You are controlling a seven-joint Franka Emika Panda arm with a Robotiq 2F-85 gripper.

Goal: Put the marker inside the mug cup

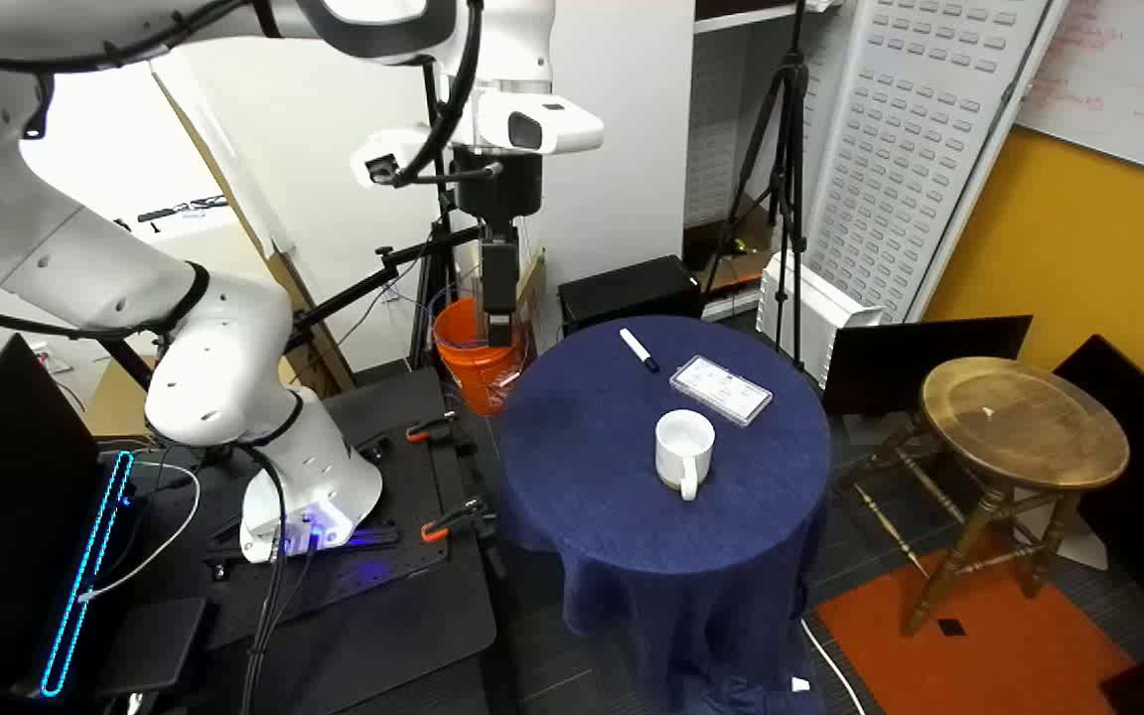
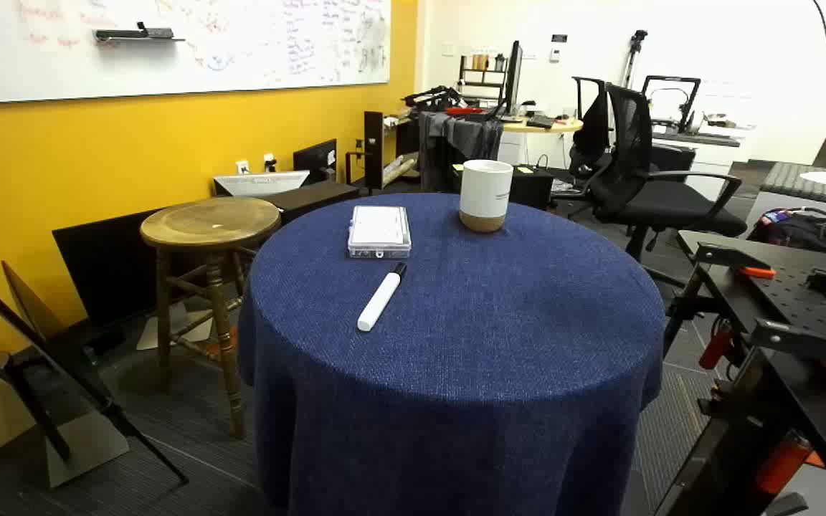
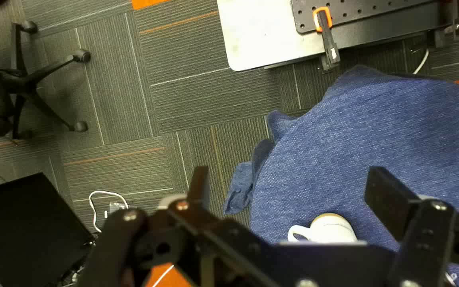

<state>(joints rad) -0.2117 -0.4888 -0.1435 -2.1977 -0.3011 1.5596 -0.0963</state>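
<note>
The marker [image 1: 638, 348] is slim and white with a dark cap and lies on the round table with the blue cloth [image 1: 582, 467]. It also lies there in an exterior view [image 2: 380, 301]. It does not show in the wrist view. The white mug cup [image 1: 681, 452] stands upright on the same table, with a cork-coloured base in an exterior view [image 2: 485, 190]. In the wrist view the mug [image 3: 331, 229] is partly hidden behind the gripper's body. My gripper [image 1: 500, 333] hangs high, apart from both things. In the wrist view the gripper [image 3: 289, 175] is open with nothing between its fingers.
A flat clear-lidded white case [image 1: 721, 390] lies between the marker and the mug; it shows in an exterior view [image 2: 379, 231]. A wooden stool [image 1: 1024, 422] and a tripod [image 1: 786, 179] stand beyond the table. An orange bucket [image 1: 478, 367] stands on the floor near the gripper.
</note>
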